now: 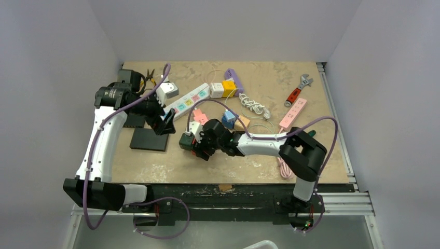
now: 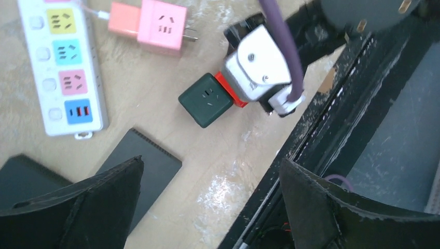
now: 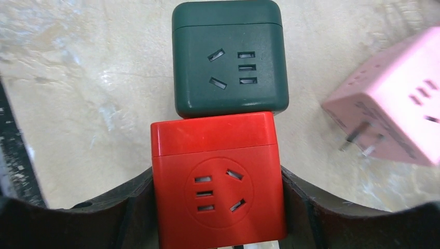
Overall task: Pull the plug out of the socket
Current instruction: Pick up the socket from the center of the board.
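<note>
Right claw [image 3: 218, 212]: closed on the red cube [image 3: 218, 181], one finger flat against each of its sides.
Red cube: between the right claw's fingers, socket face up, near the middle of the tabletop [image 3: 78, 78].
Green cube [image 3: 230, 57]: joined end to end with the red cube, sticking out past the fingertips, which do not touch it.
Left claw [image 2: 207, 207]: spread wide, holding nothing, hanging above a black pad [image 2: 150, 171] beside the white power strip [image 2: 62, 67].
Pink adapter [image 3: 394, 119]: near the green cube, prongs bare, not touching it.
</note>
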Robot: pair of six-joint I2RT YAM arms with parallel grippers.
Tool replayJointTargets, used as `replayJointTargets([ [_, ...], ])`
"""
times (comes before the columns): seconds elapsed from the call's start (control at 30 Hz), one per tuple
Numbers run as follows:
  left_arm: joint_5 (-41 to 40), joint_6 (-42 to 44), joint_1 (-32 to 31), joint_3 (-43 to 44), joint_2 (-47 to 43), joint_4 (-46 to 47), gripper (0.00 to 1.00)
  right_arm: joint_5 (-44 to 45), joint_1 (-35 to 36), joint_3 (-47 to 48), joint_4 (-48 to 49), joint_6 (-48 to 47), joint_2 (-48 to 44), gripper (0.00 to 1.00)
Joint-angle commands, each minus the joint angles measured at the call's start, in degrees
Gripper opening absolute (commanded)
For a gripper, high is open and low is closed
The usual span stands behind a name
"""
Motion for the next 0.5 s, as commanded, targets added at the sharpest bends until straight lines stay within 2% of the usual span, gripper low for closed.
replayJointTargets([
  [0.0,8.58,16.72,0.32,-6.58,-4.65,-0.4,1.0,1.73,0.16,0.2,-0.82,0.86,-11.03,0.0],
  [0.2,15.03,34.66,-0.11,-14.47,-11.37,-3.23,1.0,1.48,0.44,-3.43,-3.92,1.32,-20.56,0.0],
  [0.47,16.58,40.2,-4.94,-19.37,-14.91,-0.97,1.0,3.36,4.95,-5.4,-7.99,-0.76,-27.57,0.0],
])
